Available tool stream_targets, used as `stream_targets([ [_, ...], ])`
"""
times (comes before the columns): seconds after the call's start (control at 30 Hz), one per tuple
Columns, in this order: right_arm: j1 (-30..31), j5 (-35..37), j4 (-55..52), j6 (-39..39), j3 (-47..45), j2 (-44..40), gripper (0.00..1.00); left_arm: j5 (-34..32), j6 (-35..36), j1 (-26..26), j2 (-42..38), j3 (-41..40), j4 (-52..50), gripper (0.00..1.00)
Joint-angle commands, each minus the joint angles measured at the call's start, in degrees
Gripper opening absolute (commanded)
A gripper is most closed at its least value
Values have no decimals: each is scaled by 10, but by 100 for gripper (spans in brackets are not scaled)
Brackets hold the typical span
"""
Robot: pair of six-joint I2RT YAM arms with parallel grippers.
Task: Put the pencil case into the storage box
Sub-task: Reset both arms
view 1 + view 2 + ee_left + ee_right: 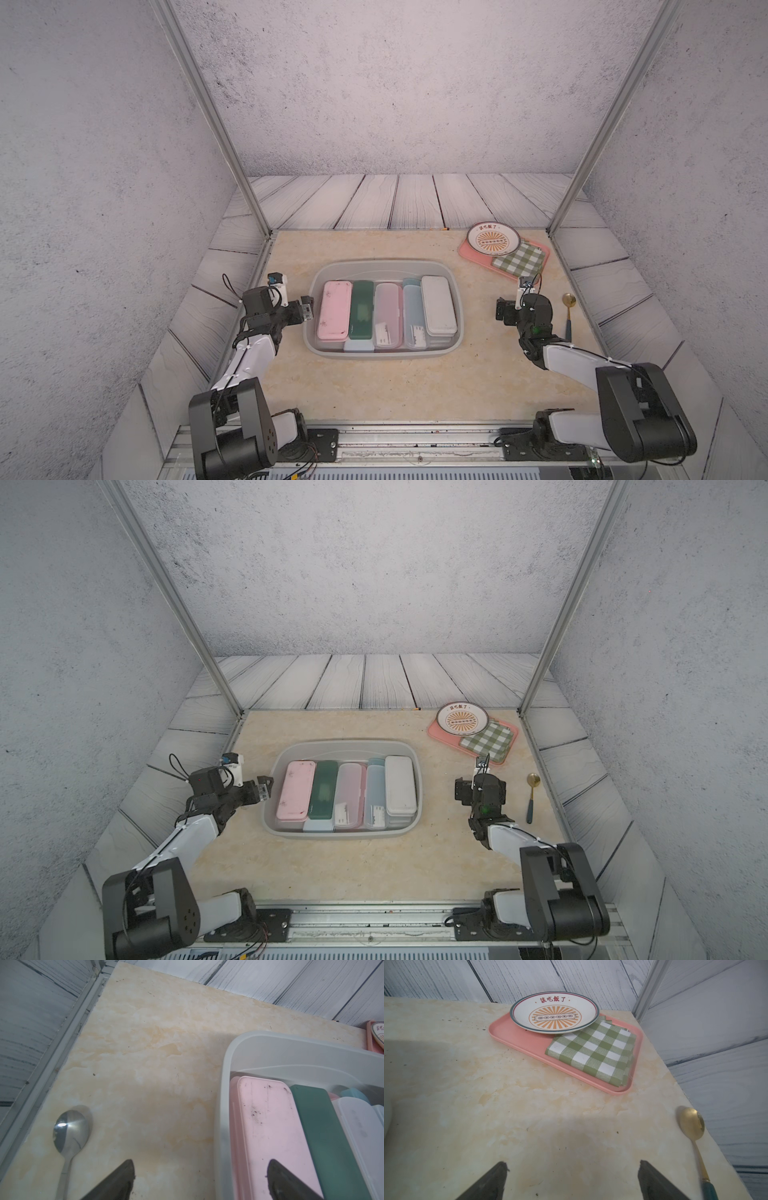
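The storage box (384, 266) is a shallow grey tub at the table's middle, seen in both top views. Several pencil cases lie side by side in it: pink (334, 311), dark green (362, 311), translucent pink (388, 309), blue (413, 305) and white (438, 305). My left gripper (307, 309) hangs open over the box's left rim (226, 1084), one finger above the pink case (268, 1126), the other above bare table. My right gripper (500, 309) is open and empty above the table, right of the box. In the wrist views both the left gripper (200, 1161) and the right gripper (572, 1162) hold nothing.
A pink tray (519, 1039) at the back right carries a patterned plate (554, 1012) and a green checked cloth (593, 1051). A gold spoon (568, 300) lies near the right edge. A silver spoon (69, 1132) lies by the left edge, under my left arm.
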Motion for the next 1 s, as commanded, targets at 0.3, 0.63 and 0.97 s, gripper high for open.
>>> stream_targets([
  [0.3,-11,-67,167,-41,-5,87,99,-45,-21,-61,67,-19,166,100],
  [0.63,-18,-67,159,-33,7,105,99,-129,64,-151,86,-121,415,100],
  [0.97,-19,-25,140,-13,20,109,99,-142,58,-151,153,-159,552,100],
])
